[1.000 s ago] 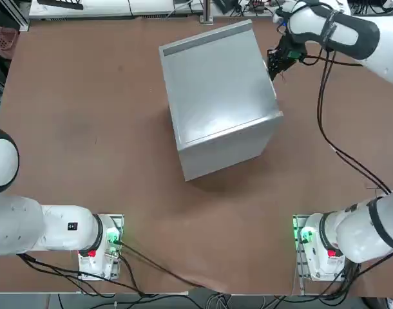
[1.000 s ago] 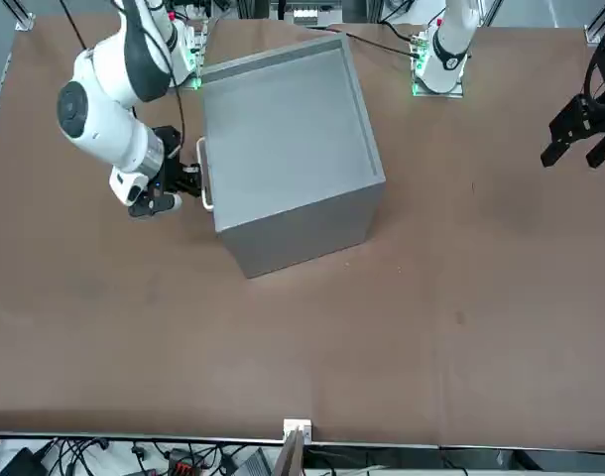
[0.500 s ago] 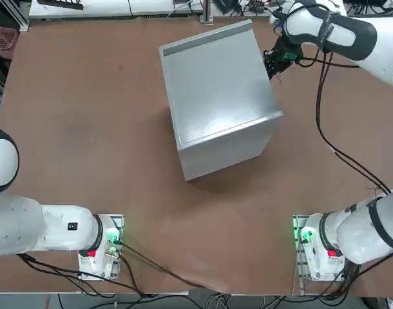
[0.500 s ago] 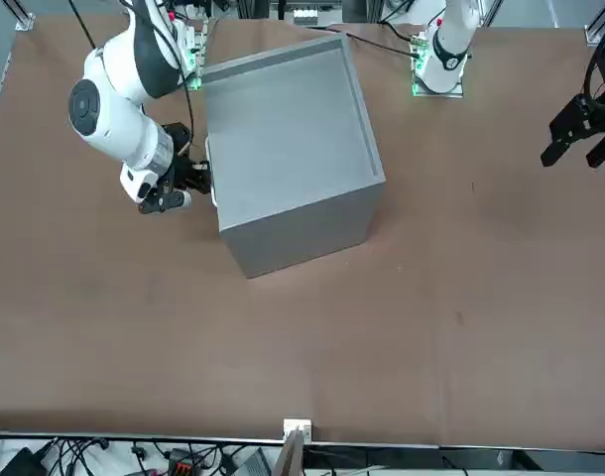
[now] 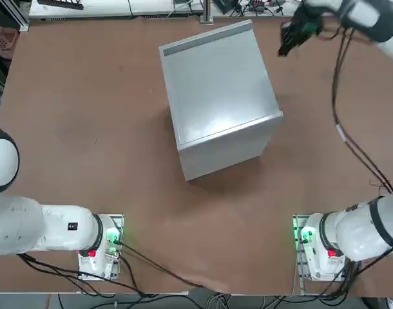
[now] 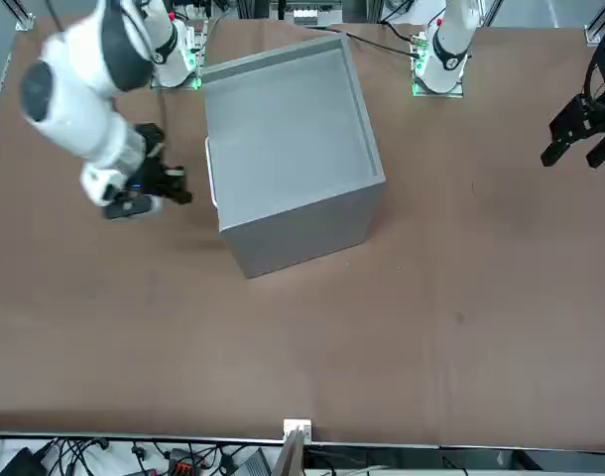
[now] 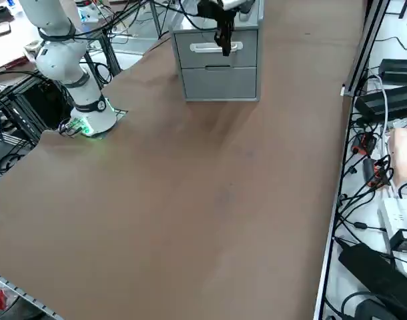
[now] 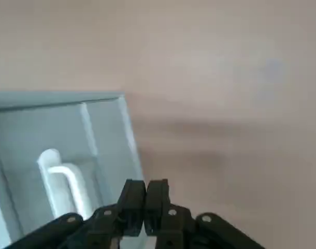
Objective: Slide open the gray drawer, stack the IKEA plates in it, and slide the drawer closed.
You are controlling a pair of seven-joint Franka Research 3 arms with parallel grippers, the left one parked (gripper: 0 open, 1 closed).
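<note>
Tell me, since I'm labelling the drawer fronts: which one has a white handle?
The upper drawer front; its white handle sets it apart from the lower.

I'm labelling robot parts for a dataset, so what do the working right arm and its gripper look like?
The right arm is glossy white with dark gray bands at its joints and black cables running along it. Its base shows a green glow and a small red patch. The right gripper is black, with two blocky fingers and small silvery round screw heads.
</note>
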